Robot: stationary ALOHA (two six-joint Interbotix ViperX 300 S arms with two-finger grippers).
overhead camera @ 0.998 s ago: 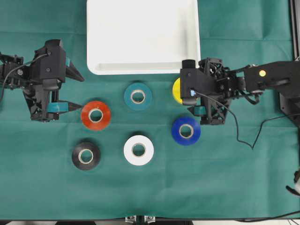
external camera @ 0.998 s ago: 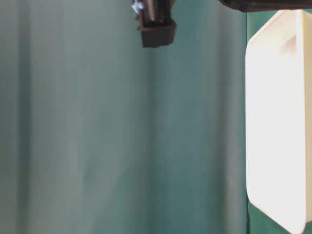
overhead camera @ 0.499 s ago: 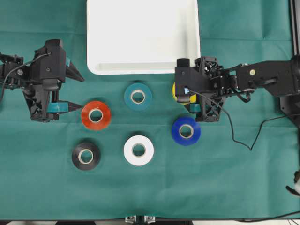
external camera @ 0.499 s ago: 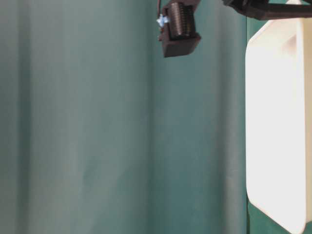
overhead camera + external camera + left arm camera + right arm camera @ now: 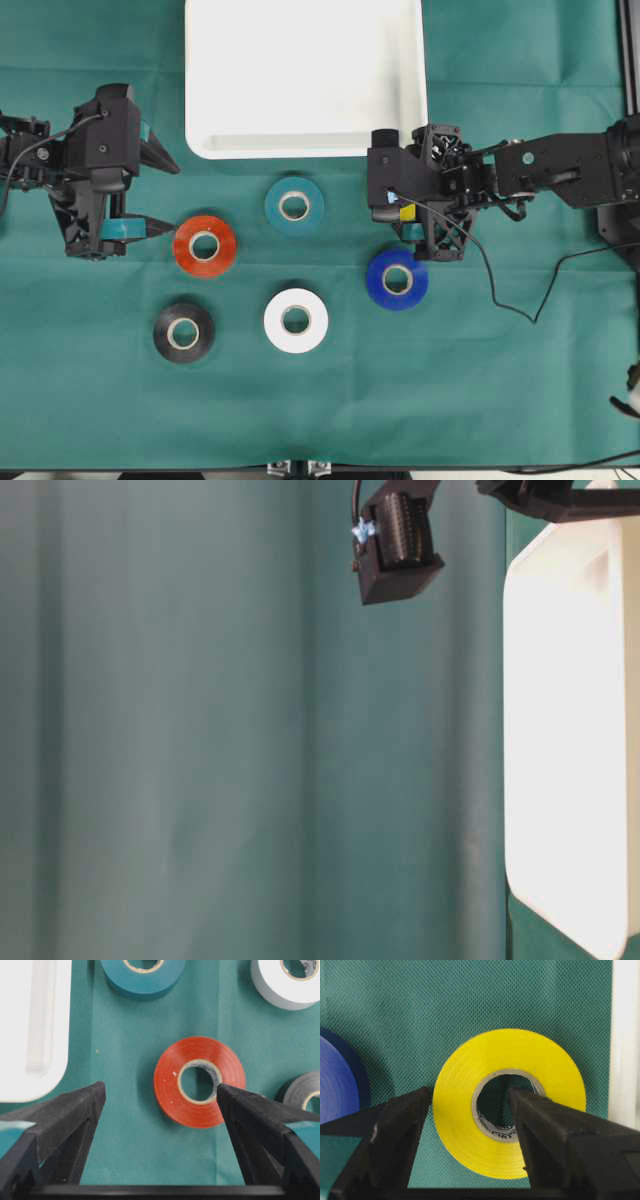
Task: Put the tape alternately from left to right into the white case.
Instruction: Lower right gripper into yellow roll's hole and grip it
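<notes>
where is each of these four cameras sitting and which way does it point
Overhead: above, facing straight down on the green cloth, five visible rolls, the white case and both arms.
Table-level: low and close, sideways; blurred cloth, the case's rim, a dark arm part up top.
Left wrist: looks down between the open left gripper at the red roll.
Right wrist: looks down at the yellow roll; the right gripper straddles its wall.
All four show the case.
</notes>
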